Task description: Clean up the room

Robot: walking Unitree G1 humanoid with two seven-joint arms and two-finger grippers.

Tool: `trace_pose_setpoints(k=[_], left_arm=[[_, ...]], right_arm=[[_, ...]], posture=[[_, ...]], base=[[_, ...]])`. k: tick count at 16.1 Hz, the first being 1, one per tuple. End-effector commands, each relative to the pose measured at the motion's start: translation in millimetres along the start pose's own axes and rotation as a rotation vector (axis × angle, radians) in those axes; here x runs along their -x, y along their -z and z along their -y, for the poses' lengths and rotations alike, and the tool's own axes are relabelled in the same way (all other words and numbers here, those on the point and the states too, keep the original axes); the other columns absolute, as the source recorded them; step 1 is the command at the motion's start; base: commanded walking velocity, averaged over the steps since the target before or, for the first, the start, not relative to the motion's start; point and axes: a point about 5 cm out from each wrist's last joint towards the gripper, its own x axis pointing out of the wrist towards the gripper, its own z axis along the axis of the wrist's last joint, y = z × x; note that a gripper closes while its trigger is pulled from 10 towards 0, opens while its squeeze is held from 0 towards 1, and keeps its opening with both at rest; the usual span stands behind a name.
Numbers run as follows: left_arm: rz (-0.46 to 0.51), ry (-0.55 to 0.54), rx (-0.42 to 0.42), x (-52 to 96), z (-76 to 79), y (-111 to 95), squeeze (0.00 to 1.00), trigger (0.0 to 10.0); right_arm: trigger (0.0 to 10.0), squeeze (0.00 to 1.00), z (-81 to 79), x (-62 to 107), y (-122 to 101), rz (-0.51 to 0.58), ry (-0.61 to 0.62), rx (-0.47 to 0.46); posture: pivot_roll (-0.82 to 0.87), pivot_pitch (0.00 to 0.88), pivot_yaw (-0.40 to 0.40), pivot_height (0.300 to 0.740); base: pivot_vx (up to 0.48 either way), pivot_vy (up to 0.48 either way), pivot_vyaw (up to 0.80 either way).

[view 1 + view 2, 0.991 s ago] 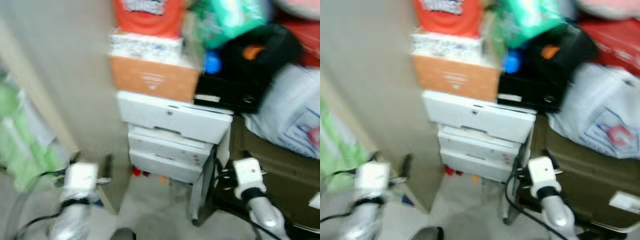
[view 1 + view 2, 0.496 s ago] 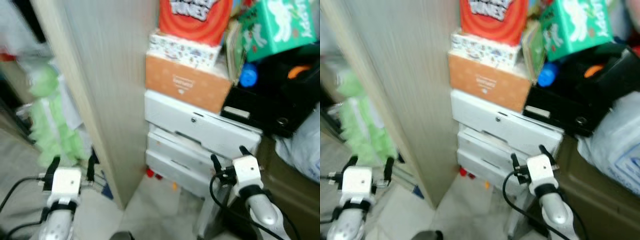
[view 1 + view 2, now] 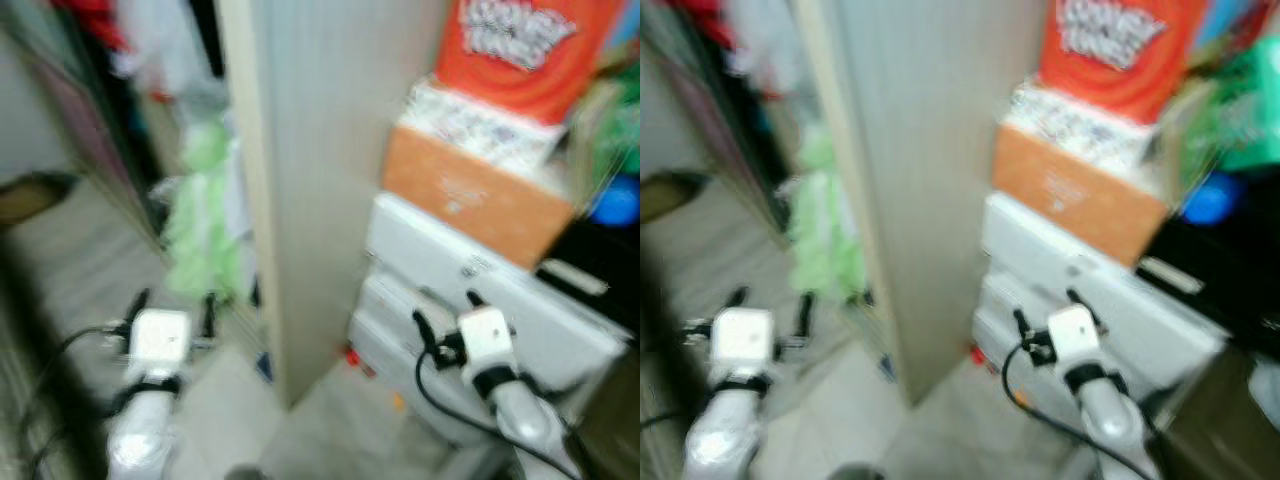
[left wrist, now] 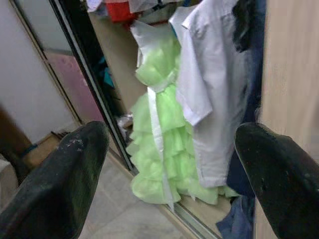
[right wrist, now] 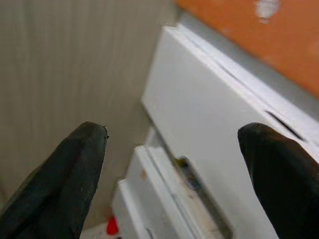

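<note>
A tall pale wood panel (image 3: pixel 300 160) stands upright in the middle of the blurred head views, splitting the scene. To its left, in an open wardrobe with a dark sliding frame (image 4: pixel 84 79), a frilly light-green dress (image 4: pixel 162 134) hangs touching a white short-sleeved shirt (image 4: pixel 209 89) on its right, with a dark garment (image 4: pixel 246 25) beside that against the wood. The left gripper (image 4: pixel 174 174) is raised in front of this wardrobe, high above the pale tiled floor (image 3: pixel 215 420), its fingers (image 4: pixel 65 179) spread apart and holding nothing; the dress shows between them in the wrist view. To the right of the panel stands a white drawer unit (image 3: pixel 450 285) with its drawers (image 5: pixel 199 129) slightly ajar, and on it sit an orange cardboard box (image 3: pixel 470 195), a patterned white box (image 3: pixel 480 120) and a red printed item (image 3: pixel 520 45), stacked in that order. A blue object (image 3: pixel 615 205) and something green (image 3: pixel 1250 120) lie further right, too blurred to identify. The right gripper (image 5: pixel 174 174) is held up just before the drawer fronts, fingers released and empty. Small red and orange bits (image 3: pixel 352 357) lie on the floor at the unit's foot.
</note>
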Motion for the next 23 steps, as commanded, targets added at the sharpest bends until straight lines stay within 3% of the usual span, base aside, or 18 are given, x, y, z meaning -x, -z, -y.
trace_pose_setpoints(k=[1,2,4,6,8,11,14,18,23], left_arm=[[-0.008,0.005,0.007,-6.5,-2.4,-1.5,0.00,10.0],[-0.002,0.007,-0.017,-11.1,-0.9,-5.1,0.00,10.0],[-0.016,0.005,0.013,-12.5,-2.3,-6.6,0.00,10.0],[-0.043,-0.008,0.013,-2.6,-12.0,-11.0,0.00,10.0],[-0.051,0.029,0.002,9.4,-14.2,-9.0,0.00,10.0],[-0.092,0.000,-0.004,24.6,-17.9,-0.6,0.00,10.0],[-0.104,0.010,-0.009,24.5,-16.2,-0.6,0.00,10.0],[-0.079,0.016,-0.013,16.6,-17.4,-7.2,0.00,10.0],[-0.067,0.035,-0.010,13.4,-13.1,-9.4,0.00,10.0]], right_arm=[[10.0,0.00,-6.1,-7.9,-9.3,0.027,-0.018,-0.003],[10.0,0.00,-7.2,-8.8,-13.6,0.036,-0.007,-0.012],[10.0,0.00,-8.7,-7.4,-17.0,0.037,0.005,-0.026],[10.0,0.00,-9.6,9.7,-22.8,0.029,0.005,-0.074],[10.0,0.00,-5.9,32.5,-21.9,0.007,-0.032,-0.091],[10.0,0.00,-6.2,53.2,-14.5,-0.043,-0.107,-0.101],[10.0,0.00,-4.6,53.9,-9.0,-0.080,-0.188,-0.107],[10.0,0.00,1.8,35.0,-13.2,-0.055,-0.153,-0.112],[10.0,0.00,-3.6,30.2,-23.7,-0.015,-0.188,-0.092]], posture=[[-0.04,0.003,-0.052,0.740],[-0.04,0.026,-0.046,0.740],[-0.04,0.040,-0.037,0.740],[-0.04,0.089,-0.031,0.740],[-0.04,0.108,-0.038,0.740],[-0.03,0.113,-0.051,0.740],[-0.03,0.116,-0.058,0.740],[-0.03,0.120,-0.067,0.740],[-0.03,0.114,-0.067,0.740]], base=[[0.000,0.000,0.80],[0.000,0.000,0.80],[0.000,0.000,0.80],[0.000,0.000,0.80],[0.000,0.000,0.80],[0.000,0.000,0.80],[0.000,0.000,0.75],[0.000,0.000,0.12],[0.000,0.000,0.32]])
